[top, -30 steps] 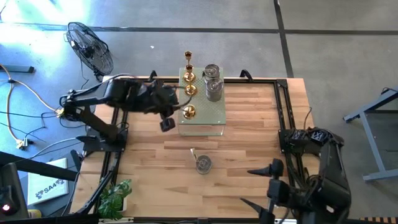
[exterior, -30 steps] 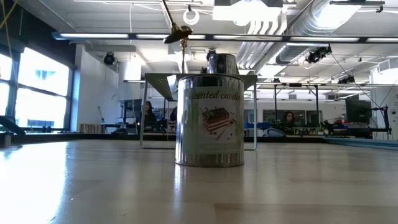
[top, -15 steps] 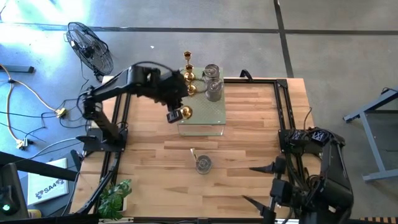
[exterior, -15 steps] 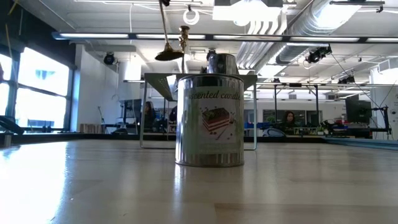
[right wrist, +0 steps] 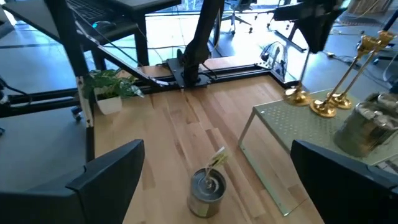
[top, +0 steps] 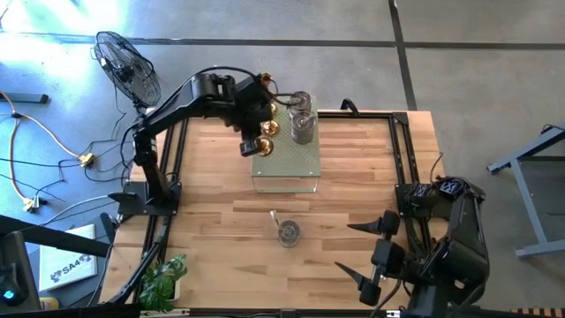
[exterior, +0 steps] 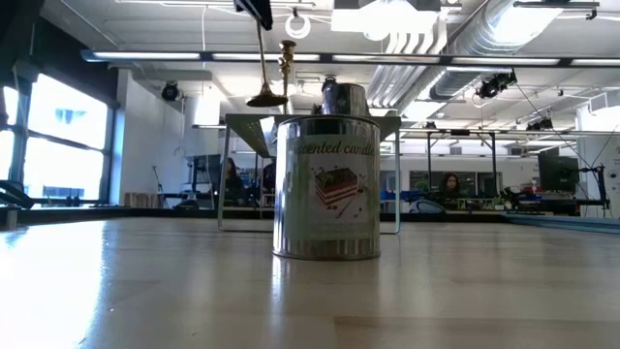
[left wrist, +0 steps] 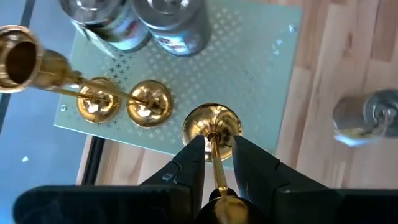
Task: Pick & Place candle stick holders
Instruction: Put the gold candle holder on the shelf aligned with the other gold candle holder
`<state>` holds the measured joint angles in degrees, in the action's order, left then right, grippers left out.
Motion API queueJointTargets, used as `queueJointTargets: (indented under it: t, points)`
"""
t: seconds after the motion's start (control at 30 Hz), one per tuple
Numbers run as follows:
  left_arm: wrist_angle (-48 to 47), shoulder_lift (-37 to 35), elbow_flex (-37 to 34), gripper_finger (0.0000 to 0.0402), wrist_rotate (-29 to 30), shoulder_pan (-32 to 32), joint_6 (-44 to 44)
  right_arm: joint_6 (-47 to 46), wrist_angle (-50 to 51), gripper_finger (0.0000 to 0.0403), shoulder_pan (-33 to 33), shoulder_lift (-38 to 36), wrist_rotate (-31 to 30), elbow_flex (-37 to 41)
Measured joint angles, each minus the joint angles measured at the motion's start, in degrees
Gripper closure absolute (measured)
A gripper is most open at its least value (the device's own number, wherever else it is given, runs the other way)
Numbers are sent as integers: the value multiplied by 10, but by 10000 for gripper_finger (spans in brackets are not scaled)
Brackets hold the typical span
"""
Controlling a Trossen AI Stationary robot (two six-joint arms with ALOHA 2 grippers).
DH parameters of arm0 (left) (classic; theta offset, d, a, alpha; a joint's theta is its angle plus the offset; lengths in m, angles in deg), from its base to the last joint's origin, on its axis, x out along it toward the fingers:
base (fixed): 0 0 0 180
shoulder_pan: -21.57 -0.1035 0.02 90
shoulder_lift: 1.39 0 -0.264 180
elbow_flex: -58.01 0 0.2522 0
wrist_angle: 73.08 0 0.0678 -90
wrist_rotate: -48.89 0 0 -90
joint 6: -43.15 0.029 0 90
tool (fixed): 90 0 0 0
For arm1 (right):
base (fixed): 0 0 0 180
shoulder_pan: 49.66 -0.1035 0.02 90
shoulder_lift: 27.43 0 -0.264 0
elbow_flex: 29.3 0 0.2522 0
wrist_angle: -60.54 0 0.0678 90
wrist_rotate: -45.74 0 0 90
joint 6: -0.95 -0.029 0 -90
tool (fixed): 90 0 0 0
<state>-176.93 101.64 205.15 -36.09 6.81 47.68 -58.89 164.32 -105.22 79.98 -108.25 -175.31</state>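
Observation:
My left gripper (top: 250, 146) is shut on a gold candle stick holder (left wrist: 212, 124), held over the left side of the pale green perforated box (top: 296, 163). Two more gold holders (left wrist: 98, 103) (left wrist: 149, 103) stand by their round bases on the box's far left, and two squat silver holders (top: 300, 101) (top: 304, 129) stand on its far part. A third silver holder (top: 288, 232), a labelled tin, stands on the table near the middle. My right gripper (top: 362, 254) is open and empty near the table's front right. My left gripper pinches the gold holder's thin stem (left wrist: 214, 152) between its two fingers, above the round base. The fingers point down and lie along the stem. The holder hangs nearly upright below them, with its base (exterior: 265, 97) down and clear of the box top.
Black frame rails (top: 402, 159) run along the table's left and right sides. A small potted plant (top: 163, 278) sits at the front left corner. A fan (top: 128, 66) stands on the floor beyond the far left corner. Bare wood lies around the silver tin.
My left gripper has gone toward the table's far edge along the box's left side, still shut on the gold holder. The holder, strongly tilted a second ago, now hangs nearly upright.

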Motion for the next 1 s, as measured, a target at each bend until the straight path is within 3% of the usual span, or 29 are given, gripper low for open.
queueJointTargets:
  t: [1.0]
  points:
    - [4,57,0,321,-45,1,64,10,0,4,20,0,-3,0]
